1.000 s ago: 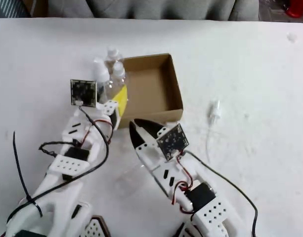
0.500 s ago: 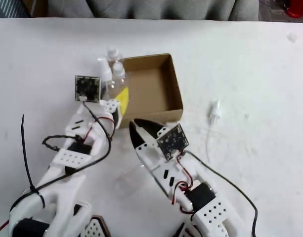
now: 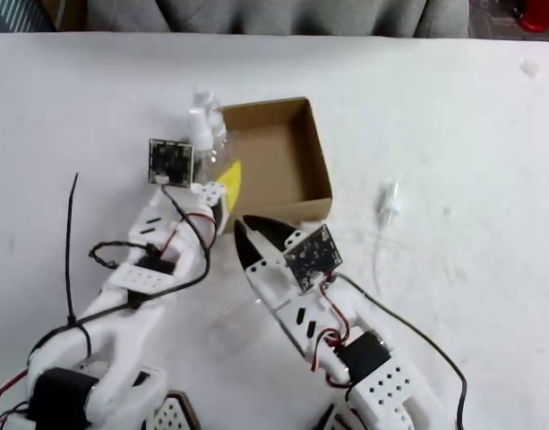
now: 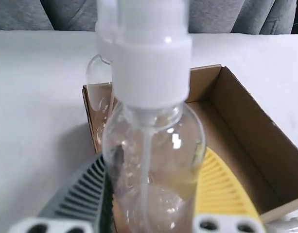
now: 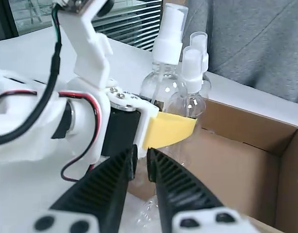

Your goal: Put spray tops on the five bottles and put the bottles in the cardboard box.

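Now my left gripper (image 3: pixel 213 172) pinches a bottle (image 4: pixel 153 145) that already carries its spray top; the grey jaw and the yellow jaw are closed on its belly. In the high view it stands left of centre in the upper half, just at the left wall of the cardboard box (image 3: pixel 315 152). Two other bottles (image 3: pixel 202 97), also with tops, are close by at the upper left corner of the box. My right gripper (image 5: pixel 141 156) rests near the lower wall of the box. Its black jaws are almost pressed together, with only a thin slit, and they hold nothing. One loose spray top (image 3: pixel 388 199) lies on the table (image 3: pixel 471 107) to the right of the box, well apart.

To do this step well, I think I must bring the bottle fully over the wall before I lower it. I should keep it upright and not push the neighbours, which are very near. I should spread the jaws only when its bottom rests on the cardboard floor.

Compared with one second ago, my left arm has travelled up and to the right in the high view, so the bottle is closer to the box. My right arm has not moved.
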